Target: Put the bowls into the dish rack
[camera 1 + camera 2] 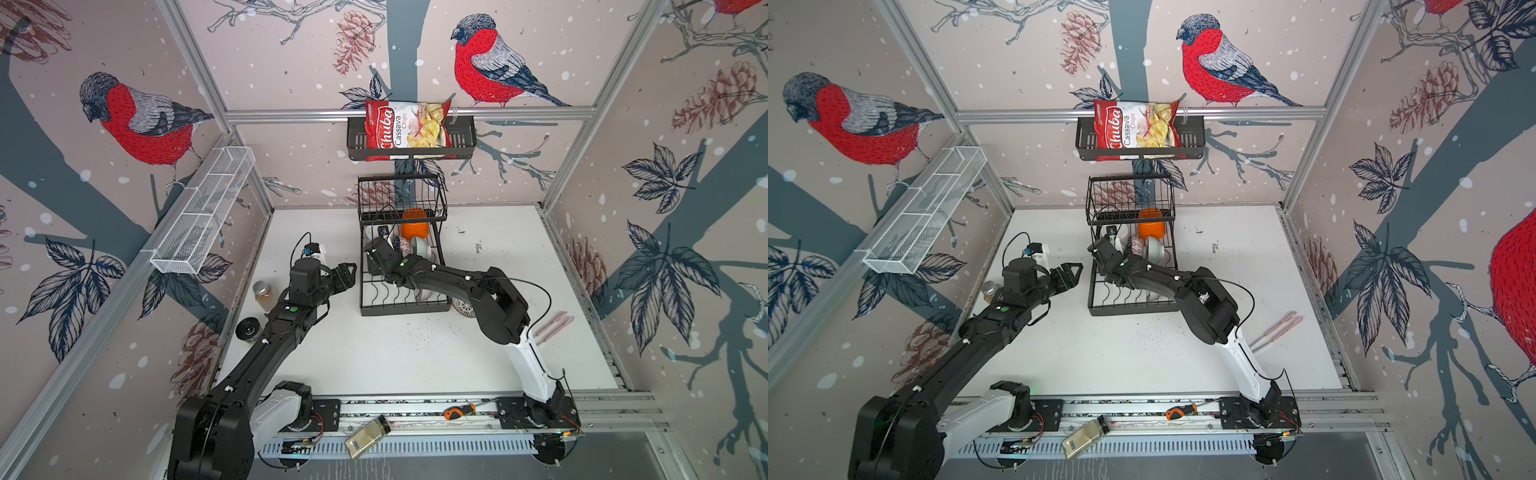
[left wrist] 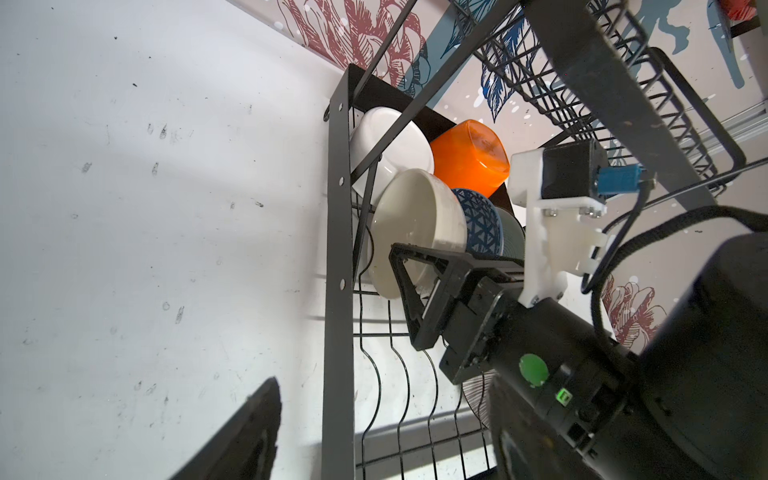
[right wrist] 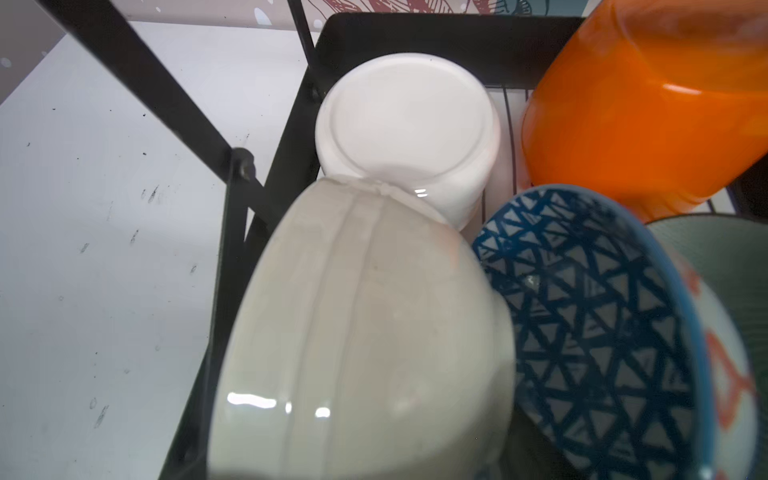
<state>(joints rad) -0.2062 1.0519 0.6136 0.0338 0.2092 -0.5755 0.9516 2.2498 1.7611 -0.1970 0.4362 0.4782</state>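
The black wire dish rack (image 1: 405, 309) (image 1: 1131, 309) stands mid-table. In its lower tier lean an orange bowl (image 1: 414, 230) (image 3: 644, 116), a squarish white bowl (image 2: 390, 145) (image 3: 407, 124), a blue patterned bowl (image 2: 478, 220) (image 3: 582, 311) and a mint-green bowl (image 3: 727, 257). My right gripper (image 1: 376, 251) reaches into the rack, its jaws on either side of a cream-white bowl (image 2: 415, 232) (image 3: 361, 332) that rests against the squarish one. Left of the rack, my left gripper (image 1: 348, 275) (image 1: 1069, 276) hangs open and empty. Another patterned bowl (image 1: 463, 307) sits on the table under the right arm.
A jar (image 1: 264, 295) and a black round lid (image 1: 248, 329) stand by the left arm. Pink sticks (image 1: 552, 326) lie at the right. A wall shelf (image 1: 465, 137) holds a chips bag. A white mesh trough (image 1: 203, 216) hangs on the left wall.
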